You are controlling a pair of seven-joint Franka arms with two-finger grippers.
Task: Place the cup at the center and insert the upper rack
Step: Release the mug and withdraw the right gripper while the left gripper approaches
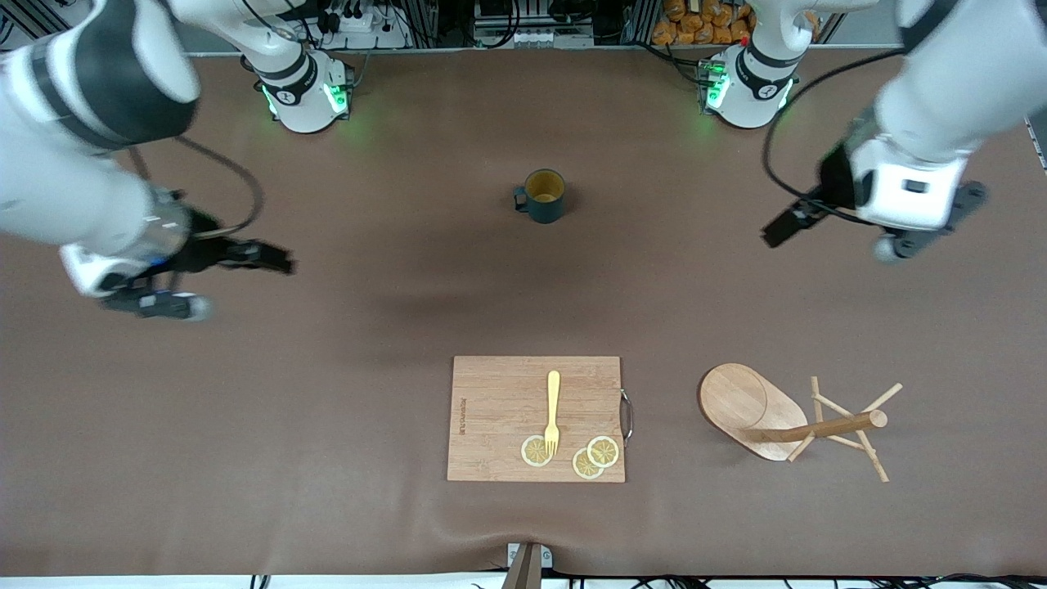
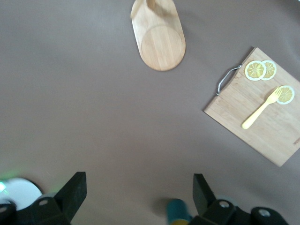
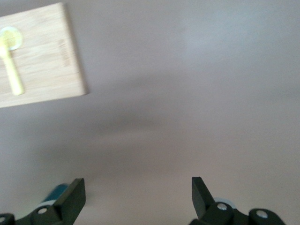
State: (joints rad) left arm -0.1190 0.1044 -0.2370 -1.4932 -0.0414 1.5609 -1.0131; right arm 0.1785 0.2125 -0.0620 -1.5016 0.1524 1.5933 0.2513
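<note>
This place is a robotics laboratory, not a real kitchen. Two white robot arm bases [image 1: 304, 92] with green lights are fixed on a large table [image 1: 245, 425] covered by a plain brown mat. Along the table edge by the bases there are power strips and many cables [image 1: 360, 20]. The kitchen things, like the wooden cutting board [image 1: 499, 409], look placed as props.

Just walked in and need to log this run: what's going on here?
Nothing is being handled yet. The small dark teal ribbed mug stands upright near the arms' bases, and the light wooden mug tree stands upright beside the rectangular wooden cutting board, toward the left arm's end. The left claw and right claw hang open and empty over bare table.
</note>
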